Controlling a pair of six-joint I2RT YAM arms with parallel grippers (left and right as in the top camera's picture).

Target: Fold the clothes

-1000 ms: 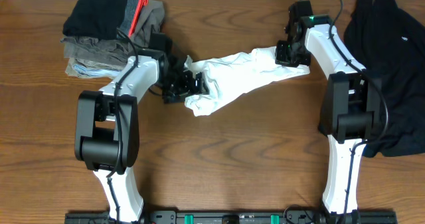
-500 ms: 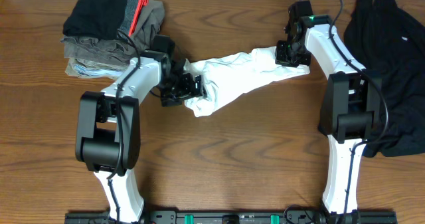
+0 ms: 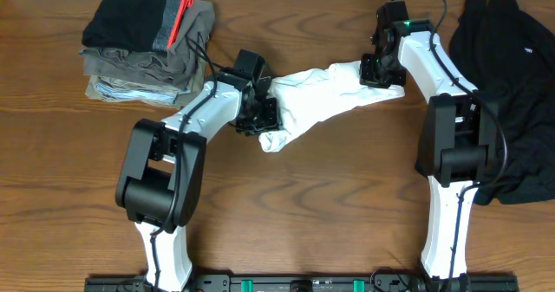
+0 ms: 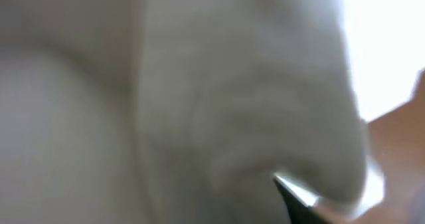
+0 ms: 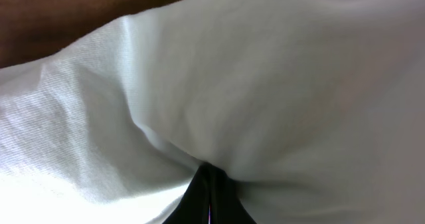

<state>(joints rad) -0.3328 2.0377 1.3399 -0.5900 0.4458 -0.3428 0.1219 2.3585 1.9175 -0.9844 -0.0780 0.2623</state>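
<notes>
Table point(image 3: 303, 214): brown wood. The broad near half, in front of the cloth and between the two arms, is the open room for spreading. The far edge runs close behind the cloth, so little room lies that way.
Dark garment point(image 3: 512, 93): a loose black heap along the right side, just beyond the right arm. Cloth swept that way could catch on it.
T-shirt point(image 3: 325, 93): white, on the far middle of the table. It is drawn into a twisted band running from one gripper to the other, with a bunched lump on the wood just in front of its left end. No print shows. It looks light, thin and limp, creasing at every pull, neither fragile nor slippery on wood. It will probably not keep a shape unaided, so it is better taken at shoulders, hem corners or seams than at mid-cloth, and laid flat before any fold. Which part each gripper is at cannot be told.
Folded stack point(image 3: 143, 41): black, olive and grey pieces at the far left, near the left arm and apart from the shirt.
Left gripper point(image 3: 263, 114): at the band's left end, with cloth gathered around it. Its wrist view is blurred white fabric point(image 4: 199, 84) with one dark fingertip point(image 4: 295, 201) showing. It is still closing on the shirt.
Right gripper point(image 3: 375, 69): at the band's right end. In its wrist view the weave point(image 5: 265, 84) puckers into the closed fingertips point(image 5: 208, 184), which are pressed together on the shirt.
</notes>
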